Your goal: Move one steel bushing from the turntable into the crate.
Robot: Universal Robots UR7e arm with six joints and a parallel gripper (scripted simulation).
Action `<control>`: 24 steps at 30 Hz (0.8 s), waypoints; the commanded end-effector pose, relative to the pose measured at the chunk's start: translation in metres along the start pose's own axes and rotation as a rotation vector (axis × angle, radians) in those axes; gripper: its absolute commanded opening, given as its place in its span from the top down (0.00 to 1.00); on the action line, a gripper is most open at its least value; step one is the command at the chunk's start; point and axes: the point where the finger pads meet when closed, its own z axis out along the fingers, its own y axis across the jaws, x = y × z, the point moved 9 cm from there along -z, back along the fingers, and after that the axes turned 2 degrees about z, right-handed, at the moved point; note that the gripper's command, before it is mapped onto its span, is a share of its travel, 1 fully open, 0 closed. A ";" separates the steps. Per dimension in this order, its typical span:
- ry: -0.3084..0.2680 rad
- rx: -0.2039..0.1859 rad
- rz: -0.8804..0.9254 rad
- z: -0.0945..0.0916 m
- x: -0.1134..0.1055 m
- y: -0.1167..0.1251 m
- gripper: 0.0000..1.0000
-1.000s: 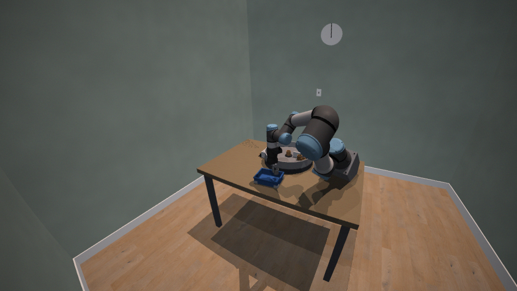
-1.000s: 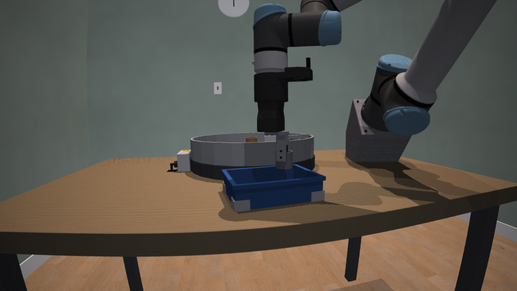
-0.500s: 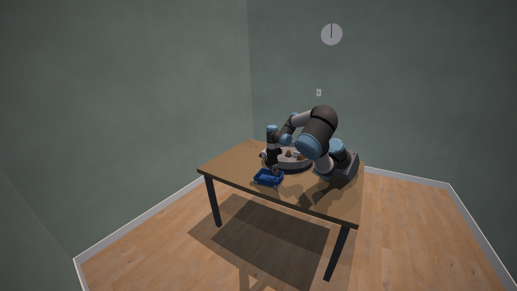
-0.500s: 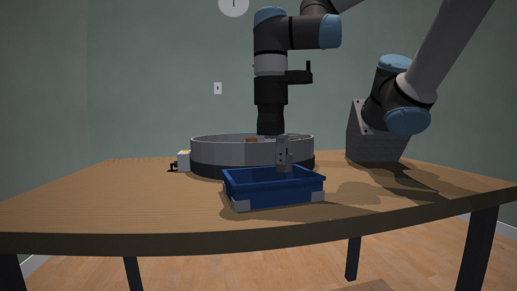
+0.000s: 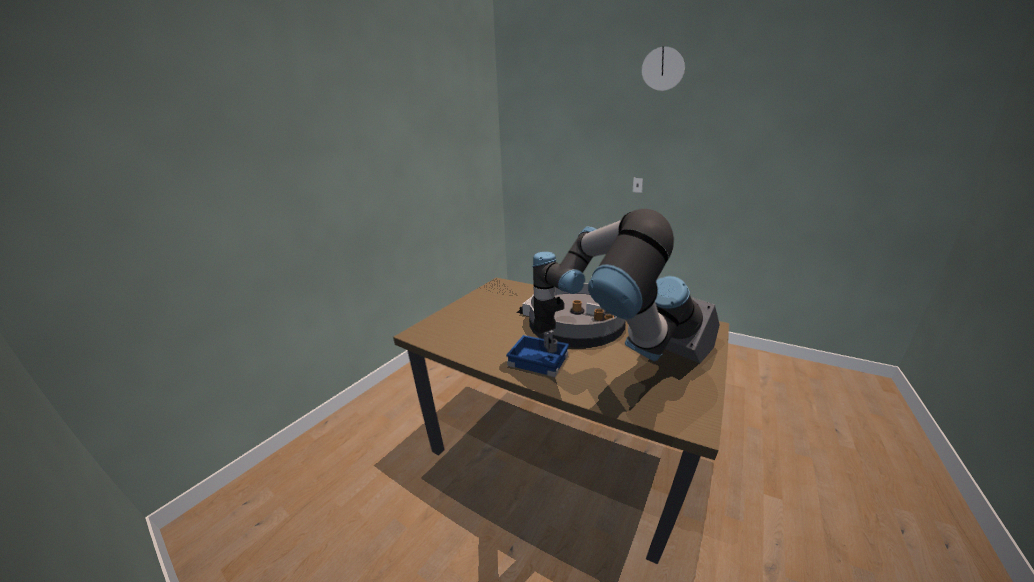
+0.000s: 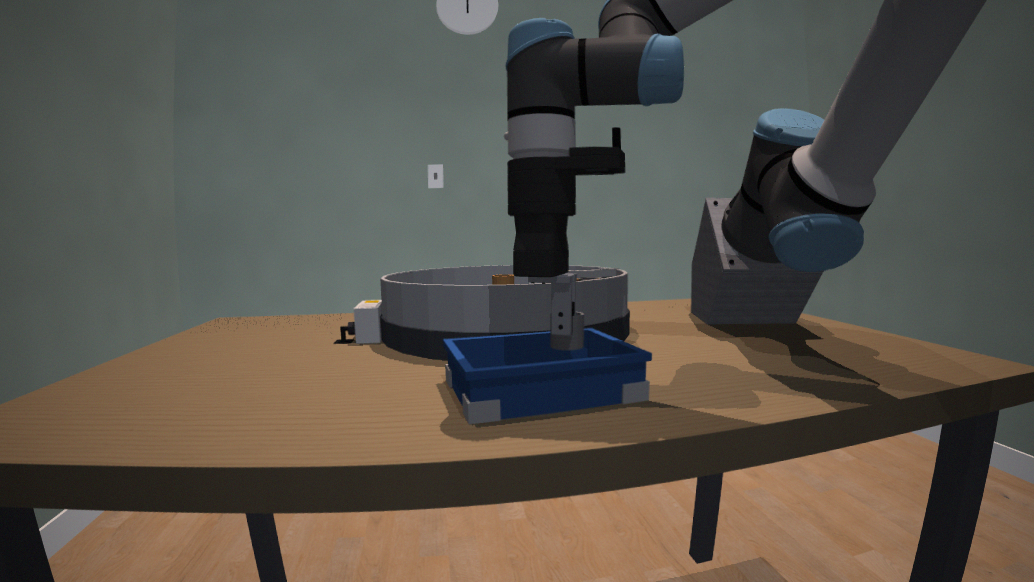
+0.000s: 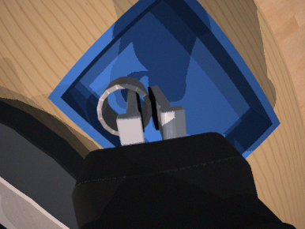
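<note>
My gripper (image 7: 144,100) is shut on the wall of a grey steel bushing (image 7: 122,105), a ring seen end-on in the wrist view. It hangs over the blue crate (image 7: 174,67), with the fingers reaching down into the crate's back part in the exterior view (image 6: 566,334). The crate (image 6: 546,372) stands on the table just in front of the grey turntable (image 6: 502,300). Brown bushings (image 5: 576,307) (image 5: 599,314) sit on the turntable (image 5: 578,321), and one also shows in the exterior view (image 6: 502,278).
A small white box (image 6: 367,321) sits at the turntable's left side. The arm's grey base block (image 6: 745,271) stands on the table to the right. The table's front edge lies a little in front of the crate.
</note>
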 end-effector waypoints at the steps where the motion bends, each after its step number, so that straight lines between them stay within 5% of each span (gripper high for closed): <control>1: 0.002 -0.001 0.001 0.002 0.000 0.000 1.00; 24: -0.004 -0.001 -0.002 0.014 -0.001 0.001 1.00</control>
